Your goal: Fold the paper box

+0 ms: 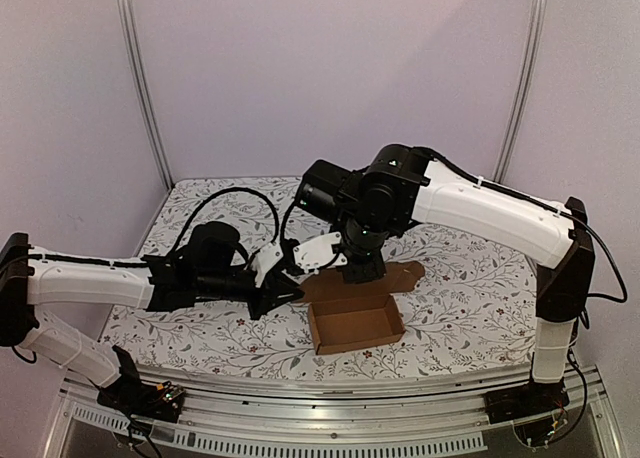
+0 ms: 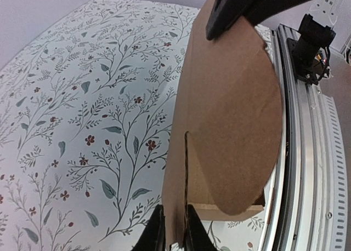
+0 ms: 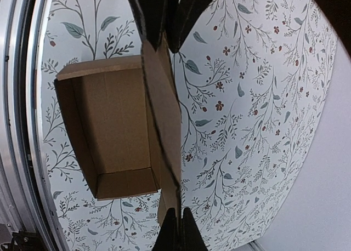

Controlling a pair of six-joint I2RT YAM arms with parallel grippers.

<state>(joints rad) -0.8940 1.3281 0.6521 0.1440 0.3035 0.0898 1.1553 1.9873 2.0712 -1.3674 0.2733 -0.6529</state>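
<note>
**Paper box (image 1: 355, 323) half folded, pinched by both claws**

Sits as an open tray on the floral tabletop (image 1: 470, 288), close to the near edge and between the two arms, with its lid flap (image 2: 230, 125) raised along the far wall. Held at the flap's left end by the left claw (image 2: 174, 232), closed on the cardboard. Clamped farther along by the right claw (image 3: 175, 229), shut tight on the same flap.

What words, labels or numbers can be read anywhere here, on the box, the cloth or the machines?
None: no text can be read in any view. The paper box is plain brown, the tablecloth bears only a leaf-and-flower print, and the left arm and right arm show no legible marking.
</note>
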